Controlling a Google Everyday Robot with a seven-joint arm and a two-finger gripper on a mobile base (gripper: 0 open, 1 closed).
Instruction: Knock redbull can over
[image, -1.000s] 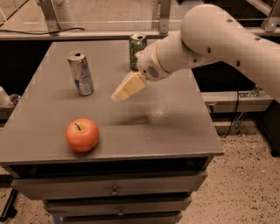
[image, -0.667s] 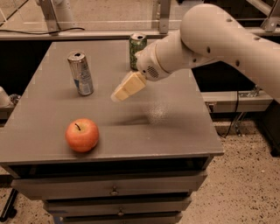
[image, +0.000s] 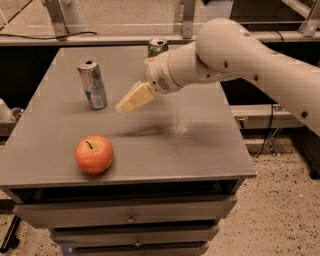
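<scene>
The redbull can (image: 92, 84) stands upright toward ten o'clock on the grey counter (image: 200, 150), apart from everything else. At about four o'clock from it, close but not touching, the pincer (image: 124, 106) hovers above the surface with its cream fingers wide open around nothing, tip pointing toward the can. An apple (image: 94, 154) sits at the can's six o'clock and a green can (image: 157, 47) at its two o'clock, behind the arm.
</scene>
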